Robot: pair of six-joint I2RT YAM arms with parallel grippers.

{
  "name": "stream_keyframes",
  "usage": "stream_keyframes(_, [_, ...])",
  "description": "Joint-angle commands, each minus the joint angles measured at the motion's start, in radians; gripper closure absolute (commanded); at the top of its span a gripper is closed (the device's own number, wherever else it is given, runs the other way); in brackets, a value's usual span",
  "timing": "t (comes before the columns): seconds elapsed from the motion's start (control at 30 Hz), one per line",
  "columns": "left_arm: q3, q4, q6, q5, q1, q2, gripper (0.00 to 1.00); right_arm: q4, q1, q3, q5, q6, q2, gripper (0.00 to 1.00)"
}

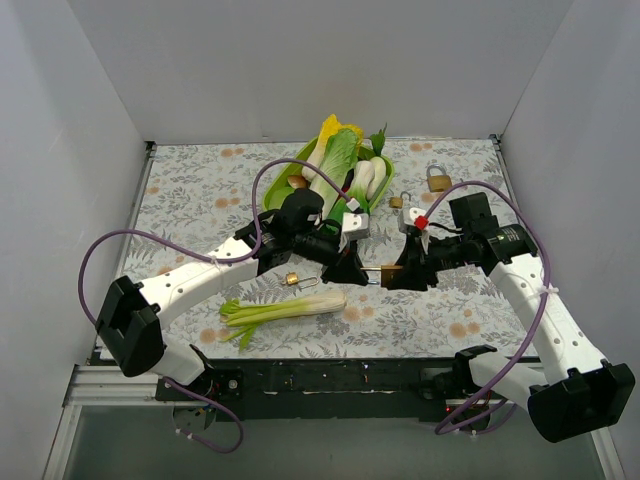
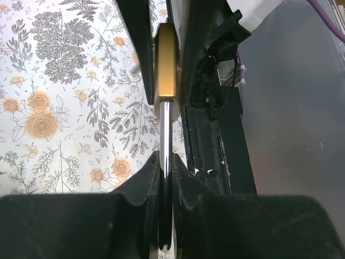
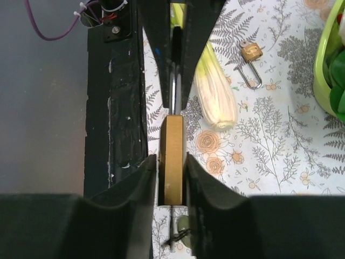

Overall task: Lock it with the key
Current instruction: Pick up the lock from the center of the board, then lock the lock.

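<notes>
A brass padlock (image 1: pixel 390 272) is held between both grippers above the table's front middle. My right gripper (image 1: pixel 402 272) is shut on its brass body (image 3: pixel 173 159). My left gripper (image 1: pixel 353 270) is shut on its silver shackle (image 2: pixel 166 129), which runs straight out of the body (image 2: pixel 165 65). In the right wrist view the shackle (image 3: pixel 173 91) leads up into the left fingers (image 3: pixel 194 48). A thin dark piece (image 3: pixel 180 237) hangs under the body; I cannot tell whether it is the key. A small red piece (image 1: pixel 421 222) sits by the right wrist.
A small open padlock (image 1: pixel 293 279) lies left of the left gripper, also in the right wrist view (image 3: pixel 251 52). A leek (image 1: pixel 290 308) lies in front. A green basket (image 1: pixel 290 170) of vegetables stands at the back. Two more padlocks (image 1: pixel 438 179) (image 1: pixel 399 200) lie at the back right.
</notes>
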Motion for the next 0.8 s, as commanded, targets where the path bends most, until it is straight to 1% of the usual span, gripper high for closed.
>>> stream_keyframes(0.0, [0.060,0.067,-0.010,0.049,0.006,-0.021,1.00,0.030,0.009,-0.009,-0.002,0.029,-0.005,0.95])
stream_keyframes(0.03, [0.057,0.067,-0.010,0.047,0.006,-0.021,1.00,0.032,0.011,-0.009,0.000,0.030,-0.006,0.99])
stream_keyframes(0.13, [0.051,0.059,0.002,0.026,0.006,-0.024,1.00,0.032,0.009,-0.004,-0.005,0.036,-0.015,0.99])
stream_keyframes(0.2, [0.071,-0.004,0.028,-0.014,0.007,-0.015,1.00,0.033,0.009,0.006,-0.012,0.050,-0.014,0.99])
stream_keyframes(0.23, [0.083,-0.042,0.087,-0.020,0.007,-0.007,1.00,0.030,0.009,0.013,-0.017,0.062,-0.011,0.99])
stream_keyframes(0.27, [0.091,-0.100,0.101,-0.046,0.007,-0.004,0.94,0.041,0.009,0.017,-0.024,0.076,-0.008,0.99])
stream_keyframes(0.33, [0.096,-0.142,0.126,-0.060,0.007,-0.007,0.88,0.059,0.009,0.028,-0.035,0.108,-0.001,0.99])
stream_keyframes(0.37, [0.091,-0.172,0.155,-0.062,0.007,-0.010,0.82,0.073,0.009,0.028,-0.046,0.143,-0.003,0.99])
stream_keyframes(0.5, [0.057,-0.190,0.164,-0.080,0.007,-0.044,0.75,0.138,0.009,0.025,-0.052,0.185,-0.012,0.99])
stream_keyframes(0.7, [0.057,-0.213,0.180,-0.087,0.007,-0.039,0.75,0.135,0.009,0.020,-0.067,0.190,-0.024,0.99])
stream_keyframes(0.77, [0.057,-0.213,0.180,-0.079,0.007,-0.039,0.85,0.145,0.008,0.013,-0.071,0.197,-0.034,0.99])
